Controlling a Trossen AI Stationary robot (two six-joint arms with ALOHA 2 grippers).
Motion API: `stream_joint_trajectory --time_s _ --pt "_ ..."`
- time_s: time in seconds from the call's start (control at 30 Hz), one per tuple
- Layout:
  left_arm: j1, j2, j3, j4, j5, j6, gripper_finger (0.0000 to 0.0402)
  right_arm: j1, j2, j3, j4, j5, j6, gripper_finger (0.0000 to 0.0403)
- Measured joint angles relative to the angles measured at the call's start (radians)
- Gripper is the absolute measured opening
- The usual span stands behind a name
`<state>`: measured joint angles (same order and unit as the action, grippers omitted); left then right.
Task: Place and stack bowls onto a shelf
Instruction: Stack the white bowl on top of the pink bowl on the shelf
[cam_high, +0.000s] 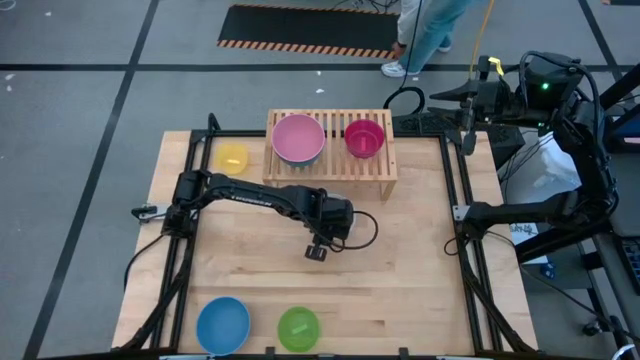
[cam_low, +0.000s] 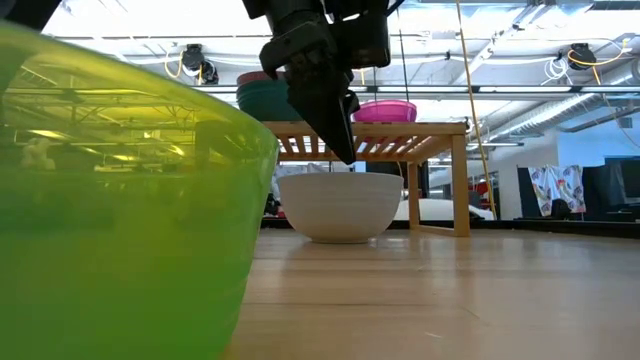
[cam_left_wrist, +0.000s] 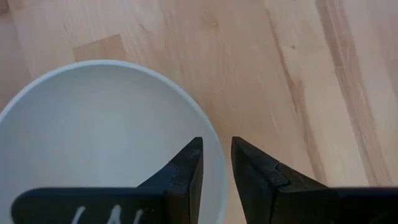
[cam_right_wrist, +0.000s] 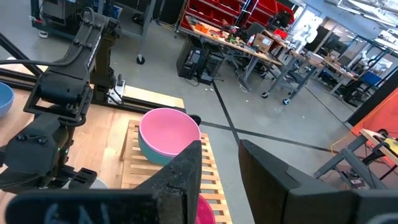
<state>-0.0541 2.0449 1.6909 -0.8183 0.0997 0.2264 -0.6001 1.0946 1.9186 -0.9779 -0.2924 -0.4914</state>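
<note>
While the left gripper (cam_high: 316, 250) hangs over mid-table with its fingers slightly parted and empty, it hides the round white plastic bowl (cam_low: 339, 206) from the overhead camera; that bowl sits on the tabletop before the low light-wood slatted shelf (cam_high: 330, 166). On the shelf, a pink bowl (cam_high: 298, 138) conceals most of a teal bowl (cam_low: 262, 100) beneath it, beside a magenta bowl (cam_high: 364, 137). Yellow (cam_high: 232, 157), blue (cam_high: 222, 324) and lime green (cam_high: 298, 328) bowls lie on the table. Beyond the table's far right corner, the right gripper (cam_right_wrist: 219, 162) waits, narrowly open.
</note>
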Motion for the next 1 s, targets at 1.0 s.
stream_joint_trajectory --time_s 1.0 --pt "-0.001 0.097 -0.001 0.003 0.004 -0.052 0.0090 0.000 0.000 0.000 0.000 0.001 -0.026 0.0102"
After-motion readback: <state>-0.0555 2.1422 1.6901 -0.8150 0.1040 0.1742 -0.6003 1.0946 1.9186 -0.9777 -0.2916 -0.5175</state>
